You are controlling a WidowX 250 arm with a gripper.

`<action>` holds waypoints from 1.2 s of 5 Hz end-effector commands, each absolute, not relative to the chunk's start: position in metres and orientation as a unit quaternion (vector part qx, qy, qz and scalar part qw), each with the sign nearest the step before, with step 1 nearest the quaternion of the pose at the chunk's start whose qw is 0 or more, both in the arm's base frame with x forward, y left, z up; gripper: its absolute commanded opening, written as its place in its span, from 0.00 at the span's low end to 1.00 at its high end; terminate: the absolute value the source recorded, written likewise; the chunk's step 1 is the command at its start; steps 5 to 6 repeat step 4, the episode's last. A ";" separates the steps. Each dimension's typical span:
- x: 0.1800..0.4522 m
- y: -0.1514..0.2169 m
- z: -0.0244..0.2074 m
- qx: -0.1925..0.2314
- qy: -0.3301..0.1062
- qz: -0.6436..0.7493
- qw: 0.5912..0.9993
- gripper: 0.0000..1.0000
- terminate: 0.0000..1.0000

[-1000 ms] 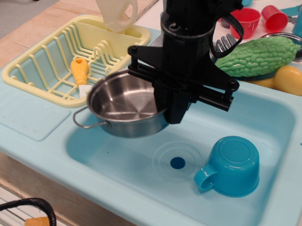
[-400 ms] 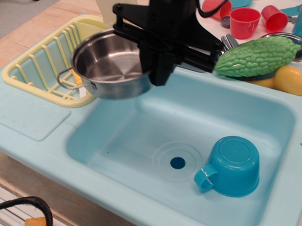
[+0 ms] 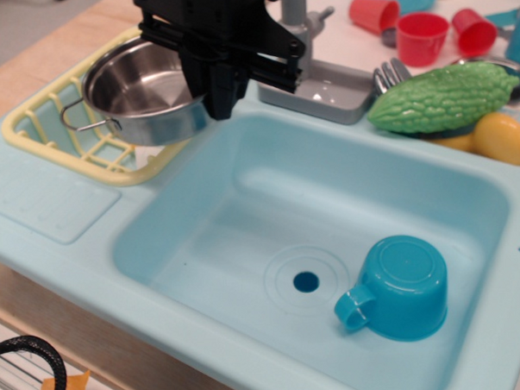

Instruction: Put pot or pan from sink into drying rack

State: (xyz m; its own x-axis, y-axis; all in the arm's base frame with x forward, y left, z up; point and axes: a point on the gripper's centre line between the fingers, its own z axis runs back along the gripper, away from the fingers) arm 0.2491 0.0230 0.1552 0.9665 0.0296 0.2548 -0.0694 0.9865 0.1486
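The shiny steel pot [image 3: 139,88] with wire loop handles hangs in the air over the pale yellow drying rack [image 3: 41,127], above its right part. My black gripper [image 3: 214,93] is shut on the pot's right rim and hides that side of it. The light blue sink [image 3: 243,204] lies to the lower right, with its dark drain hole [image 3: 306,282] showing. The pot is outside the sink basin.
A turquoise cup [image 3: 398,288] lies upside down in the sink at the right. A green bitter gourd [image 3: 441,96], a yellow toy [image 3: 497,139], red cups [image 3: 421,37] and a grey faucet base [image 3: 325,93] stand behind the sink.
My gripper has carried the pot up and to the left, from above the sink's left edge to over the drying rack. The cup has not moved.
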 end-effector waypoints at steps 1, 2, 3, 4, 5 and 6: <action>0.255 0.050 0.154 0.074 -0.137 0.025 0.988 0.00 0.00; 0.261 0.068 0.150 0.060 -0.134 0.014 0.989 0.00 0.00; 0.265 0.079 0.145 0.050 -0.104 0.000 0.993 1.00 0.00; 0.270 0.091 0.141 0.030 -0.119 -0.021 0.992 1.00 1.00; 0.270 0.091 0.141 0.030 -0.119 -0.021 0.992 1.00 1.00; 0.270 0.091 0.141 0.030 -0.119 -0.021 0.992 1.00 1.00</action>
